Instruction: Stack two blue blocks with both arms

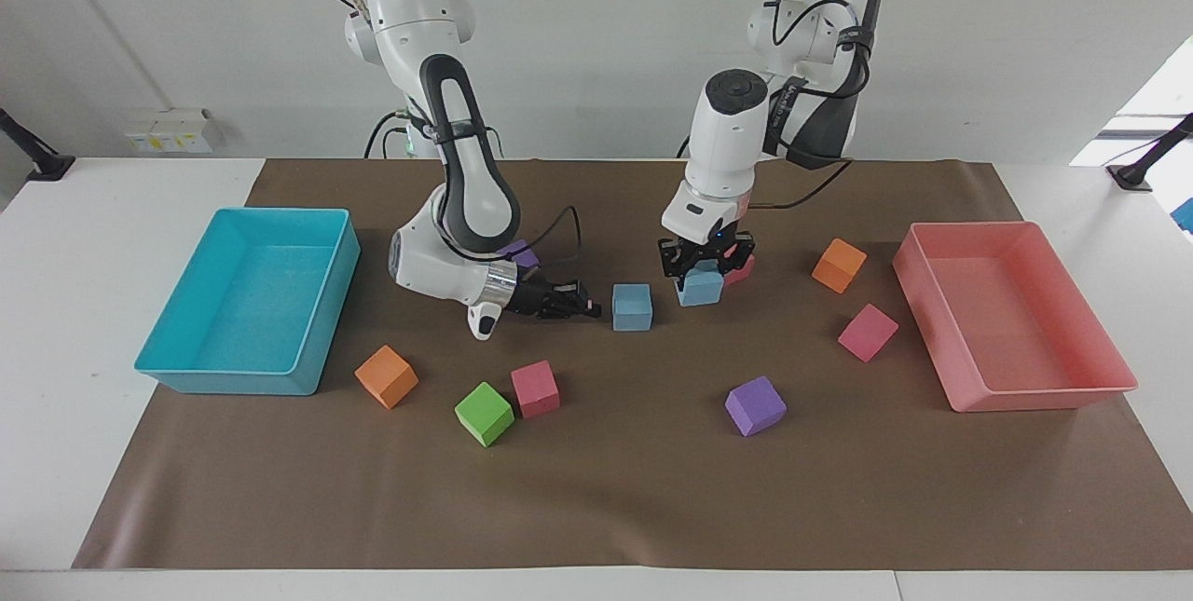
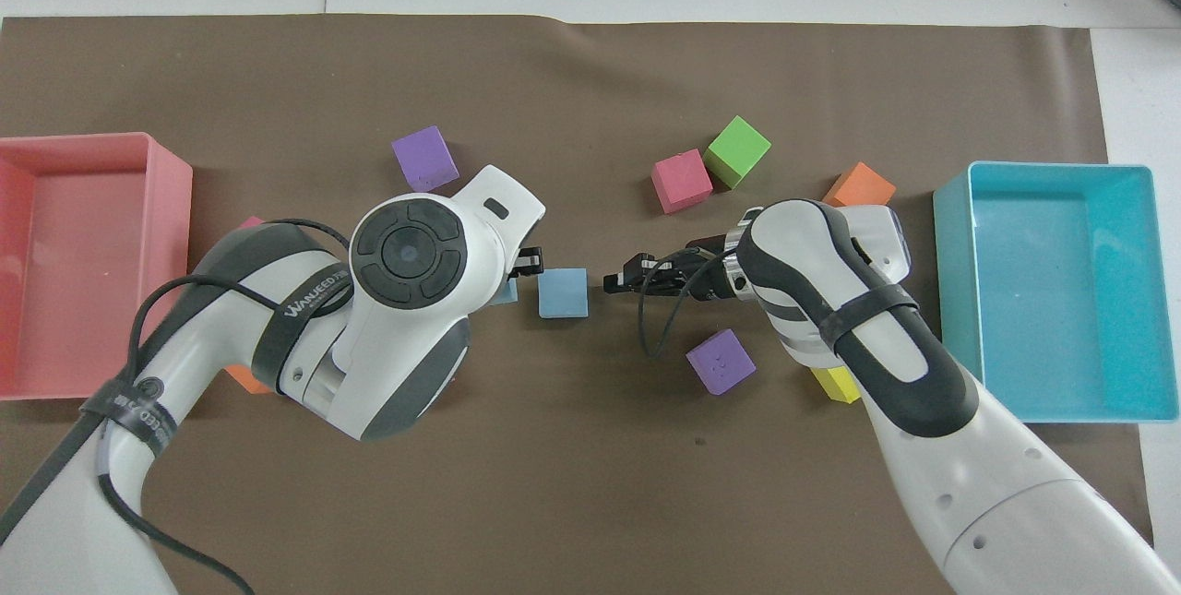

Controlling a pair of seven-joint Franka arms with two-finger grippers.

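Two matte sky-blue blocks: one [image 1: 632, 307] on the mat beside the right gripper's [image 1: 591, 306] closed jaws, one [image 1: 700, 287] clamped in the left gripper's [image 1: 701, 267].

Two blue blocks [image 1: 632, 307] [image 1: 700, 287], three pink, two orange, two purple, one green, one yellow; two trays.

Two light-blue foam cubes. One block [image 1: 632, 307] sits flat on the brown mat near the table's middle. The other block [image 1: 700, 287] is gripped from above in the left claw [image 1: 701, 267], raised just beside the resting one, toward the left arm's end.
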